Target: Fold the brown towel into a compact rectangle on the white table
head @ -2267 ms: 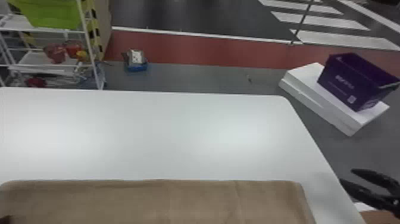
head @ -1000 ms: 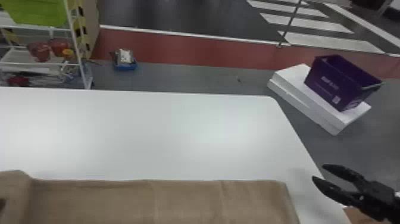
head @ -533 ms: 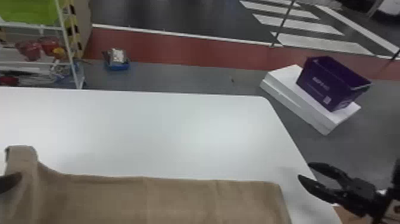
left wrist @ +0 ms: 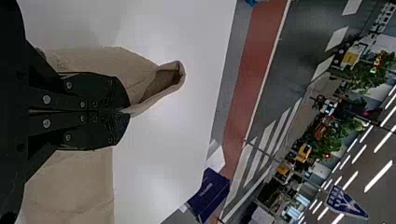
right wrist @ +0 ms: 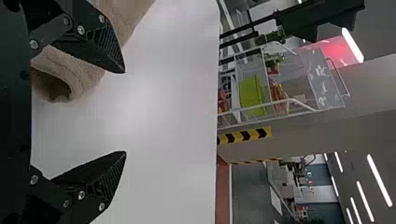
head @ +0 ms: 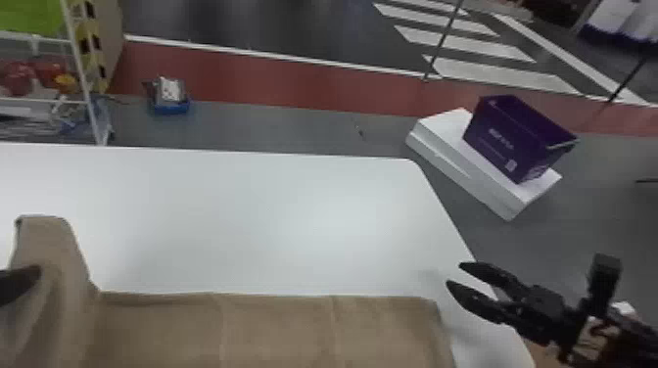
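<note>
At the head view's left edge, my left gripper is over the brown towel, whose left part is lifted into a raised fold. In the left wrist view the left gripper is shut on the towel, a looped flap standing out past its tips. My right gripper is open beside the towel's right end, over the table's right edge. The right wrist view has the right gripper with nothing between its spread fingers, and a rolled towel edge behind the upper one.
The white table extends beyond the towel. Past its right edge, a purple basket rests on white boxes on the floor. A wheeled rack stands behind the table at left, near a small blue tray.
The towel's left end has risen and moved away from the robot with my left gripper, which has come into the head view. The whole scene has shifted left in the head view.
</note>
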